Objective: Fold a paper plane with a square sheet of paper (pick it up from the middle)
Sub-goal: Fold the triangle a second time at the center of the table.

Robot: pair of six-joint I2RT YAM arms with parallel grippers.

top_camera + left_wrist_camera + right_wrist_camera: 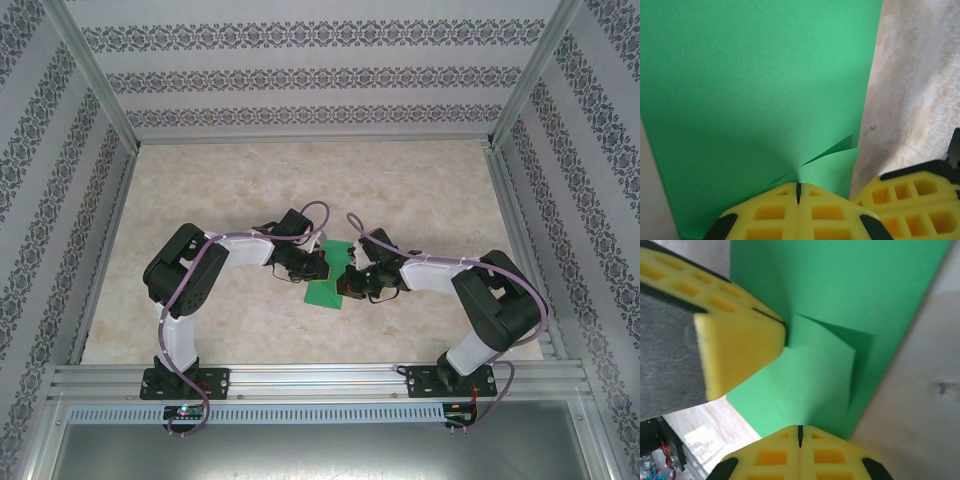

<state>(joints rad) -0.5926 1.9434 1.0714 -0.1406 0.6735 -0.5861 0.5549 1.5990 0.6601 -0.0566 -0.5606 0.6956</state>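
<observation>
The square sheet of paper (325, 293) is bright green and lies on the table between the two arms, with one corner turned over into a flap (815, 370). My left gripper (798, 184) is shut, its yellow tips pinching the flap's edge where the paper puckers (832, 165). My right gripper (800, 427) is shut too, with the flap's near edge running into its tips. The left gripper's fingers (740, 345) show at the flap's far corner in the right wrist view. From above, both grippers (325, 265) (347, 281) face each other over the sheet and hide part of it.
The beige marbled table (400, 190) stretches behind and to both sides of the arms. Patterned walls with metal posts (95, 75) close it in at the back and sides. An aluminium rail (320, 380) carries the arm bases along the near edge.
</observation>
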